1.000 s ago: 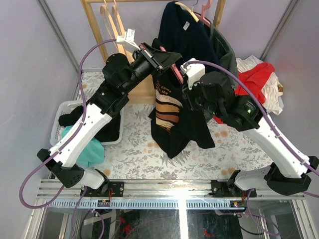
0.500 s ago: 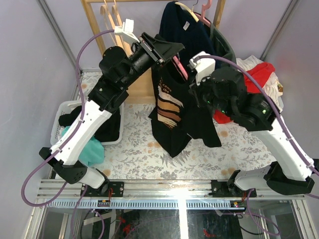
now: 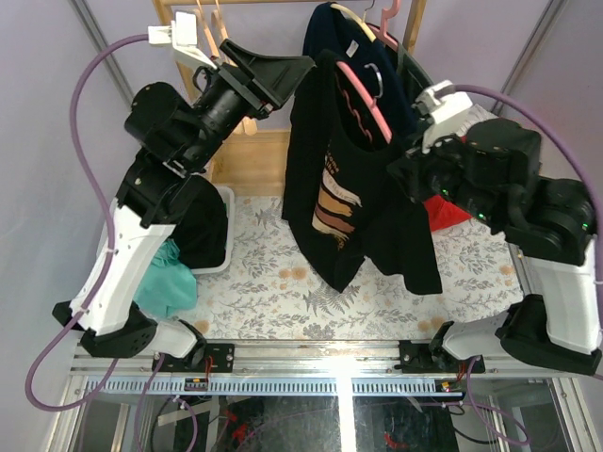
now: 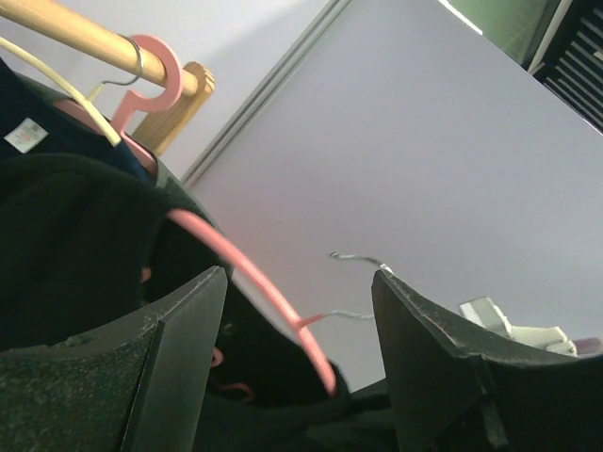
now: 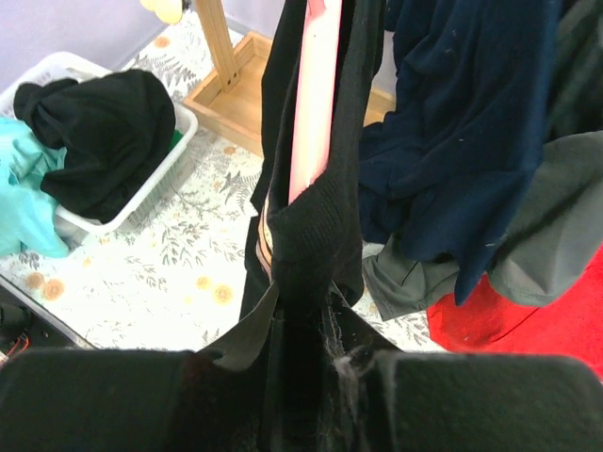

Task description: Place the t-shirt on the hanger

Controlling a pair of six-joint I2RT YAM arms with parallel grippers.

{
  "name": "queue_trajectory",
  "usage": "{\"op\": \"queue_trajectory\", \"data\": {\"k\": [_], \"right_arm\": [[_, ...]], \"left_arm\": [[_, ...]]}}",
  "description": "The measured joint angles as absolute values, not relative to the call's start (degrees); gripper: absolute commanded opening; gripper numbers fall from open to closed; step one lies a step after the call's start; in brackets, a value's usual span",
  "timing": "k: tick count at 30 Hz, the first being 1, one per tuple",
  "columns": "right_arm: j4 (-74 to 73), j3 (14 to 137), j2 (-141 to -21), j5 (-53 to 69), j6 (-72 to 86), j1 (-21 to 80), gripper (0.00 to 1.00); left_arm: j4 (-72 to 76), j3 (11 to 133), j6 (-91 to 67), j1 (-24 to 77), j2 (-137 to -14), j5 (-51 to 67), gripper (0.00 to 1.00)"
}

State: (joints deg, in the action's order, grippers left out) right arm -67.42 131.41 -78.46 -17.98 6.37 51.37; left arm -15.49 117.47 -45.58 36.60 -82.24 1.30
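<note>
Higher than a second ago: t-shirt [image 3: 350, 179] and hanger [image 3: 364, 100] together.

— What do the arms look like?
— The left arm [image 3: 141, 240] and right arm [image 3: 565, 292] match: smooth white shells on the long links, chunky black housings at the joints, and black bases [image 3: 115, 327] at the worktop's near rail.
— Any cabling?
— A purple cable [image 3: 77, 108] runs along each arm (glossy and hose-like). White plastic camera mounts [image 3: 179, 36] sit at the wrists.
— And the jaws?
— On the left gripper [image 4: 300, 358] they are two broad matte-black wedges with grainy, speckled faces. On the right gripper [image 5: 301, 377] they are the same black, seen as flat-topped blocks.
</note>
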Motion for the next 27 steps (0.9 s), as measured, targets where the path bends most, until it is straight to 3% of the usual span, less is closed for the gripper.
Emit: {"op": "queue_trajectory", "data": {"k": [8,19,27], "right_arm": [[-64.7,136.2,-75.0,-19.4,6.4,51.4,0.0],[-48.0,136.0,-71.2,-15.5,2.8,51.4,0.0],[-39.4,138.8,-74.7,-12.4,0.4,51.4,0.0]], "left_arm": [[-19.2,115.4,-39.8,36.6,-75.3,-2.7,0.64],[-21.0,113.2,-35.7,36.6,-71.5,-6.5,0.64],[-22.5,110.0,-34.5,36.6,-70.6,-7.4,0.64]]}}
